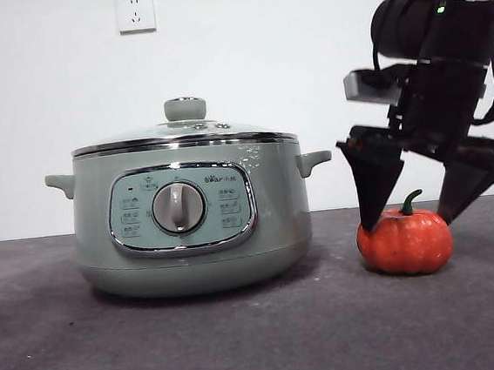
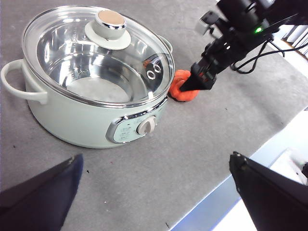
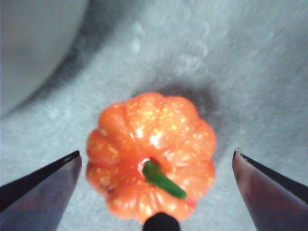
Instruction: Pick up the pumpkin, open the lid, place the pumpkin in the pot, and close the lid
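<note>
Grey table (image 1: 245,343) carries the pot (image 1: 190,234), lid (image 1: 187,131) on, while the right gripper (image 1: 412,213) straddles the pumpkin (image 1: 405,241) at lower right, jaws wide and empty, ready to grasp; the left gripper (image 2: 154,192) waits open

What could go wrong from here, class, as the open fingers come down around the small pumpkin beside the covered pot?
1. The pumpkin is round and ribbed; if the right gripper closes off-centre, it may roll or squirt away.
2. The curved stem sticks up between the fingers and could snag.
3. The lid is on the pot, so the left gripper, open and apart from it, must lift it first.
</note>
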